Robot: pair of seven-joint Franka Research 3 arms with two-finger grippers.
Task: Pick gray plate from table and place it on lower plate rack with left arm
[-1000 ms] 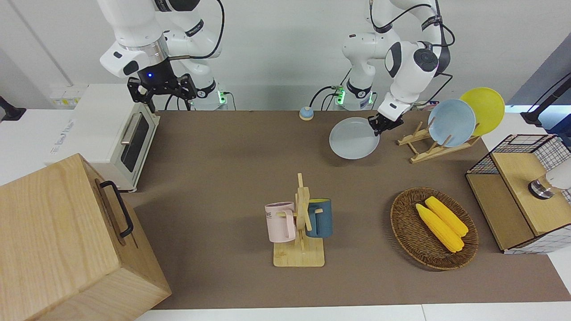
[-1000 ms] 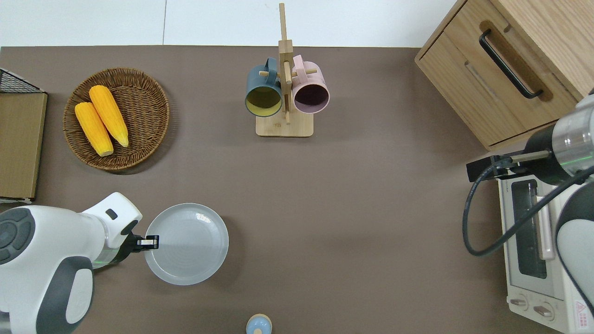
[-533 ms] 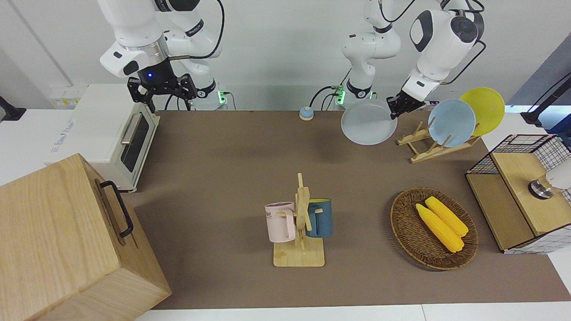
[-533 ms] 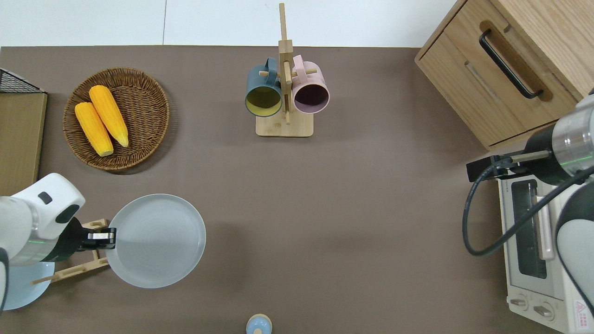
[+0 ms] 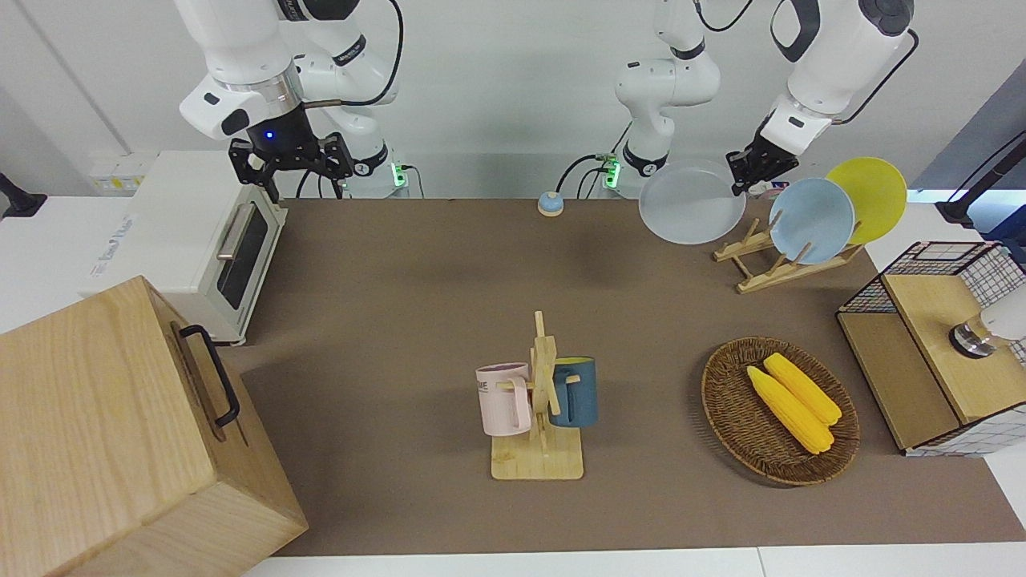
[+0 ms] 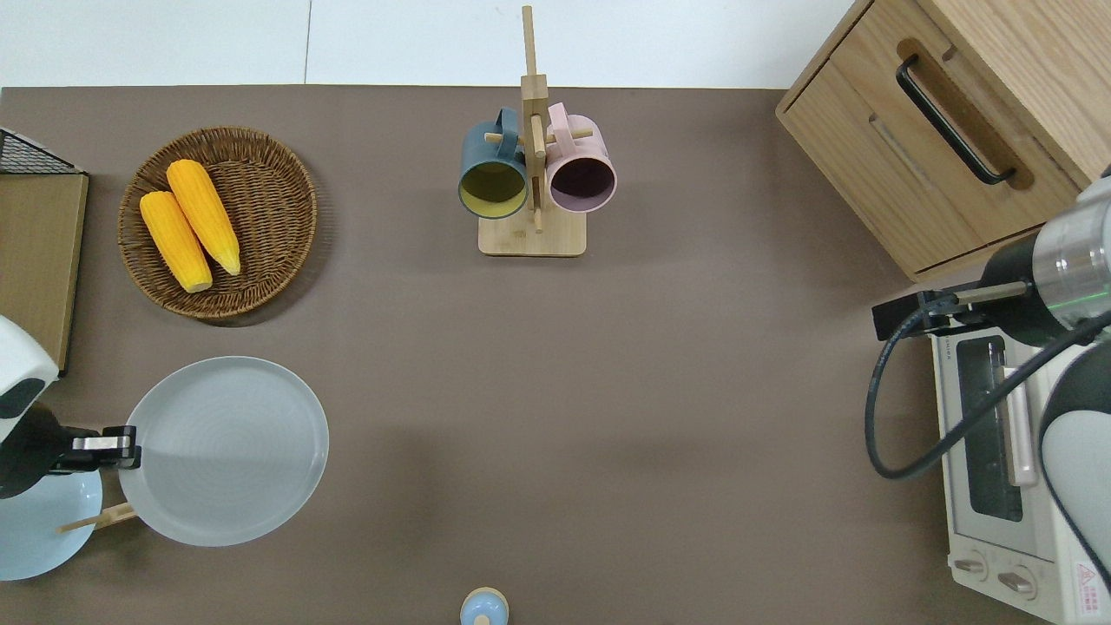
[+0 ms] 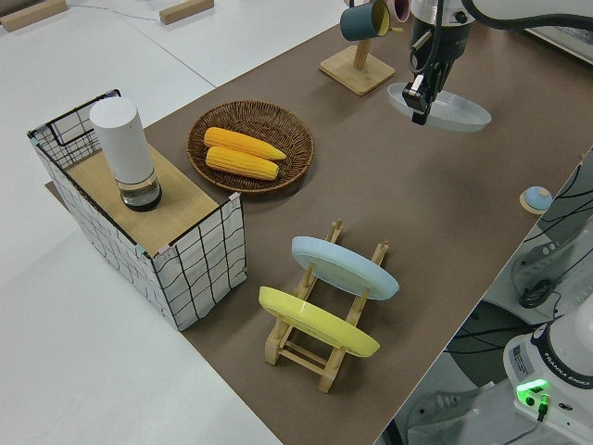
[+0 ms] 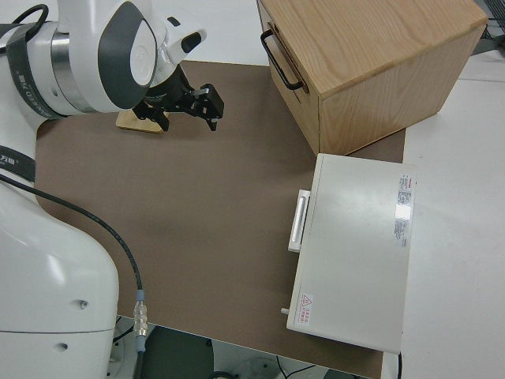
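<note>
My left gripper point(image 5: 745, 172) point(image 6: 124, 441) point(image 7: 419, 102) is shut on the rim of the gray plate point(image 5: 693, 202) point(image 6: 226, 451) point(image 7: 445, 107) and holds it level in the air. The overhead view shows the plate over the table point(image 6: 608, 391) and over the open end of the lower plate rack point(image 5: 753, 256) point(image 6: 95, 519) point(image 7: 315, 348). The rack holds a light-blue plate point(image 5: 811, 220) point(image 6: 35, 529) and a yellow plate point(image 5: 870, 196) point(image 7: 315, 320) in its slots. My right gripper point(image 5: 290, 164) point(image 8: 201, 103) is parked, open and empty.
A wicker basket point(image 5: 725, 417) with two corn cobs and a mug stand point(image 5: 541, 401) with two mugs lie farther from the robots. A wire crate point(image 5: 934, 272) stands at the left arm's end. A toaster oven point(image 5: 208, 240) and wooden cabinet point(image 5: 120, 433) stand at the right arm's end.
My left gripper has lifted the gray plate off the table and carried it up and toward the rack at the left arm's end. The right arm has not moved.
</note>
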